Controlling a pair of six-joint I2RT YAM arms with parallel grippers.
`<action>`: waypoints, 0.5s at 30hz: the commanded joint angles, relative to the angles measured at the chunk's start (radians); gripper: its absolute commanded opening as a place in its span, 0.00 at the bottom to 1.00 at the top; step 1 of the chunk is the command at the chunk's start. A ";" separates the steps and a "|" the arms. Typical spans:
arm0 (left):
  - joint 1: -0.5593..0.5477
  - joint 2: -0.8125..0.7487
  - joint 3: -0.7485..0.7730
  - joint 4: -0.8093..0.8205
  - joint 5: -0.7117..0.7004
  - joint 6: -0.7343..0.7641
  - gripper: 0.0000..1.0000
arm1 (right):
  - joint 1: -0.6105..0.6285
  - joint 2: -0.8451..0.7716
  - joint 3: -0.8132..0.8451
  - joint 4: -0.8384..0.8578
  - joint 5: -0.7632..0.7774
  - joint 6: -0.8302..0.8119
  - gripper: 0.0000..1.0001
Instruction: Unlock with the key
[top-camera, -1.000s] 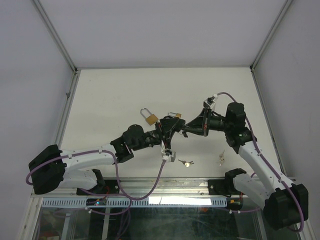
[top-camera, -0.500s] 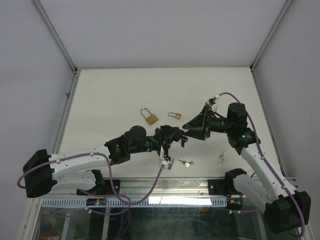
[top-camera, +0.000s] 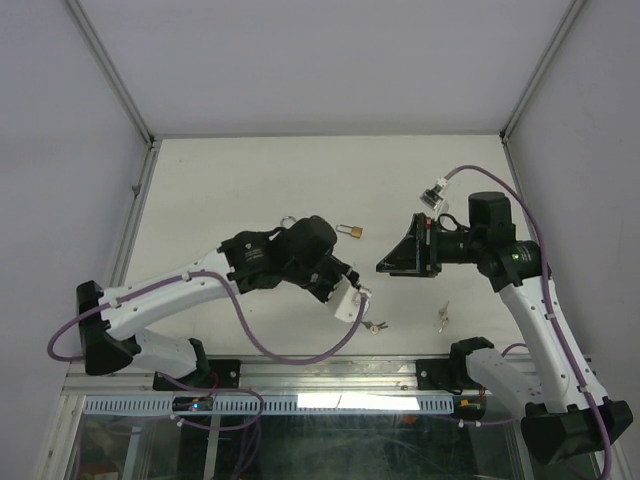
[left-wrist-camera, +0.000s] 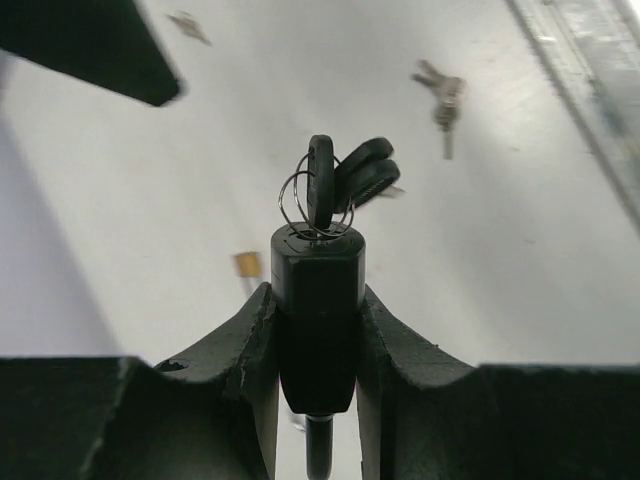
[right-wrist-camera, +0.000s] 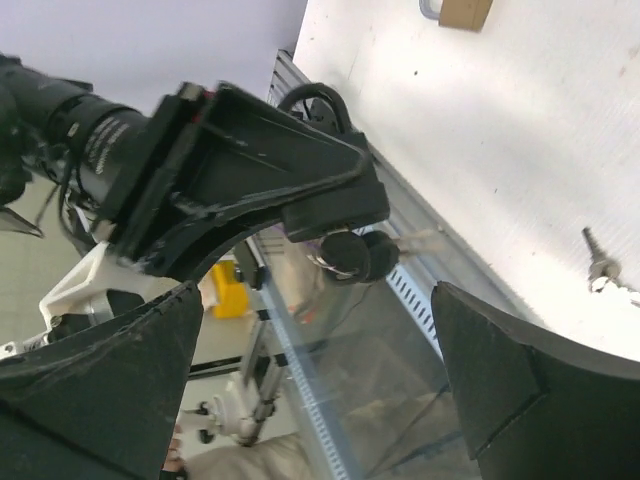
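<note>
Well, the left gripper (left-wrist-camera: 318, 296) pinches the black padlock (left-wrist-camera: 318, 330), key (left-wrist-camera: 322, 185) seated just past its fingertips. The right gripper (right-wrist-camera: 315, 300) gapes wide, apart. Turning the key may twist the lock loose.

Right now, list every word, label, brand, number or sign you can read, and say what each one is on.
No text is readable in any view.
Black padlock in the left end effector: no marking visible on the faces shown.
Small brass padlock: too small to read.
Loose keys: too small and blurred to read.
</note>
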 joint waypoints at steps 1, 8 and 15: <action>0.029 0.159 0.267 -0.592 0.127 -0.200 0.00 | -0.001 0.004 0.101 -0.016 -0.002 -0.174 0.99; 0.072 0.335 0.414 -0.769 0.174 -0.446 0.00 | -0.026 -0.124 0.103 0.178 0.005 -0.125 0.99; 0.116 0.421 0.290 -0.765 -0.065 -0.632 0.00 | -0.027 -0.306 0.009 0.371 0.095 -0.057 0.99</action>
